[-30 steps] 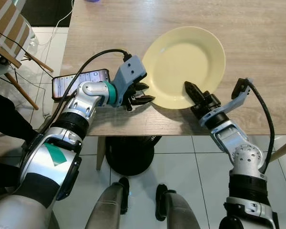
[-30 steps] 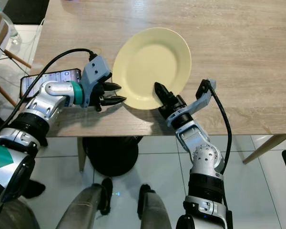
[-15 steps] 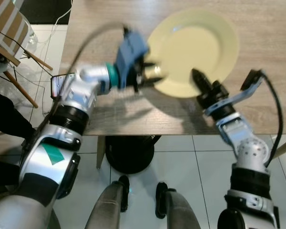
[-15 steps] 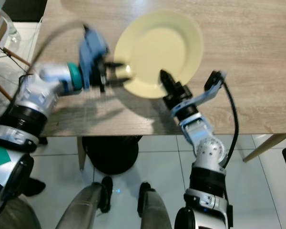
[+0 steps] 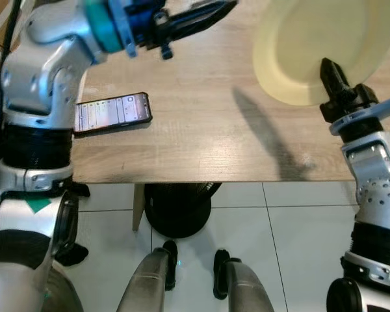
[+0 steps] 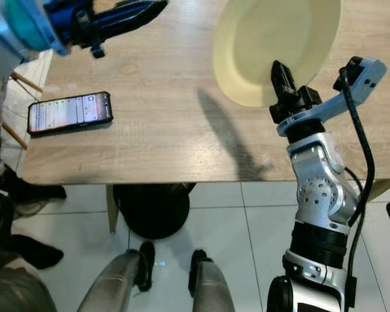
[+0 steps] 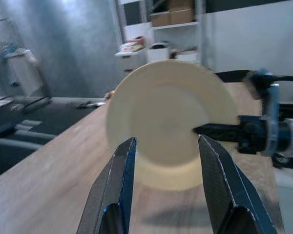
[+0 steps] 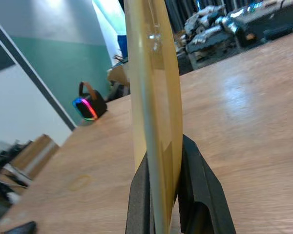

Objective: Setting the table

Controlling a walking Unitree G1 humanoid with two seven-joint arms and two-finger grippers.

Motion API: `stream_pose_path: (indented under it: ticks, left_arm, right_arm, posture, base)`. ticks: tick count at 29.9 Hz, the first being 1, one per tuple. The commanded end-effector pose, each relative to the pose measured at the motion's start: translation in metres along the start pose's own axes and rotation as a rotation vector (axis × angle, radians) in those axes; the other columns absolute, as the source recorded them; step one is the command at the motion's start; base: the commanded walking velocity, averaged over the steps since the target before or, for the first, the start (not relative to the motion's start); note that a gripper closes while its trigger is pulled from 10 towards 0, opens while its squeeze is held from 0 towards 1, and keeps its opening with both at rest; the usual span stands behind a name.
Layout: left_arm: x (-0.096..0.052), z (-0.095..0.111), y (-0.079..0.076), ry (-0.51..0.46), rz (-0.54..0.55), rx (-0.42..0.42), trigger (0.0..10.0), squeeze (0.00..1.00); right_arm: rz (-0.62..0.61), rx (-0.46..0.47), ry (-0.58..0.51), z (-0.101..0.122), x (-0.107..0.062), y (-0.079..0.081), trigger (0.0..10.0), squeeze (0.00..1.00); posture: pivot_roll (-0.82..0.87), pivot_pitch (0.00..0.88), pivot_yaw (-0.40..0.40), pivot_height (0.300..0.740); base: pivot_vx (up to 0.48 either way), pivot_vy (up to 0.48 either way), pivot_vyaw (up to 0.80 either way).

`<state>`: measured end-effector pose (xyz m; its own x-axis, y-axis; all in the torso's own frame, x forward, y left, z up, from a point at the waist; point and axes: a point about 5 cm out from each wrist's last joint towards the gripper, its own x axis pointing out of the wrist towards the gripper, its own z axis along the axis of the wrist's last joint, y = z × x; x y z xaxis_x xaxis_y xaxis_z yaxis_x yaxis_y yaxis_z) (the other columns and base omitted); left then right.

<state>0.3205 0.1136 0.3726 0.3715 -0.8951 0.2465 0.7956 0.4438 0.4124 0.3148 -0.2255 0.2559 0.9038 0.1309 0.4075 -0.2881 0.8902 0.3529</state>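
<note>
Lifted clear of the wooden table (image 5: 182, 136) since 1 second ago, the round pale-yellow plate (image 5: 312, 45) now hangs tilted in the air at the far right, where before it lay flat near the table's near edge. The right gripper (image 5: 333, 77) has its 2 black fingers pinched on the plate's near rim, 1 finger on each face, as the right wrist view shows edge-on. The left gripper (image 5: 208, 12), which sat beside the plate's left rim, has risen and swung away; it now hovers high over the far left part of the table, well apart from the plate, its fingers parted with nothing between them. In the left wrist view those open fingers (image 7: 118, 185) frame the plate from a distance.

I judge the step in hand to be carrying the plate to its place setting, with the plate held by 1 gripper alone. The next move calls for bringing it over the chosen spot, levelling it, lowering it until it rests flat on the wood, and only then easing the fingers apart. A rim pinch on a tilted plate could slip, so a slow descent seems wise.

The black smartphone with a lit screen (image 5: 110, 112) lies flat near the left edge of the table, well apart from both grippers.

The plate's far edge is cut off at the top of both eye views, and the left gripper's fingertips are slightly blurred. Where the plate is meant to go cannot be told.
</note>
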Motion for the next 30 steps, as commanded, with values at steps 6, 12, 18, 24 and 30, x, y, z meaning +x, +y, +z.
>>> stream_pose_path:
  ticks: [6,12,18,24,30]
  left_arm:
    - [-0.032,-0.034,-0.018,0.126,0.154,-0.044,10.0,0.03]
    - [-0.06,-0.05,-0.025,0.235,0.29,-0.029,10.0,0.04]
    - [-0.067,-0.059,-0.028,0.265,0.336,-0.005,10.0,0.04]
    - [-0.066,-0.068,-0.027,0.27,0.492,0.083,10.0,0.04]
    - [-0.062,-0.069,-0.018,0.247,0.65,0.117,10.0,0.04]
  right_arm:
    - [-0.011,-0.071,-0.111,0.025,-0.01,0.008,10.0,0.0]
    - [-0.055,-0.136,-0.156,0.037,-0.023,0.016,10.0,0.0]
    - [-0.087,-0.282,-0.157,0.03,-0.031,0.017,10.0,0.0]
    - [0.02,-0.491,-0.083,0.005,-0.037,0.022,10.0,0.0]
    - [0.168,-0.54,-0.016,-0.008,-0.026,0.028,10.0,0.0]
  posture:
    - [0.1,0.139,0.053,0.74]
    - [0.1,0.125,0.052,0.74]
    - [0.09,0.114,0.055,0.74]
    - [0.07,0.102,0.056,0.74]
    - [0.08,0.098,0.028,0.74]
  base:
    - [0.0,0.0,0.0]
    - [0.0,0.0,0.0]
    - [0.0,0.0,0.0]
    - [0.0,0.0,0.0]
    - [0.0,0.0,0.0]
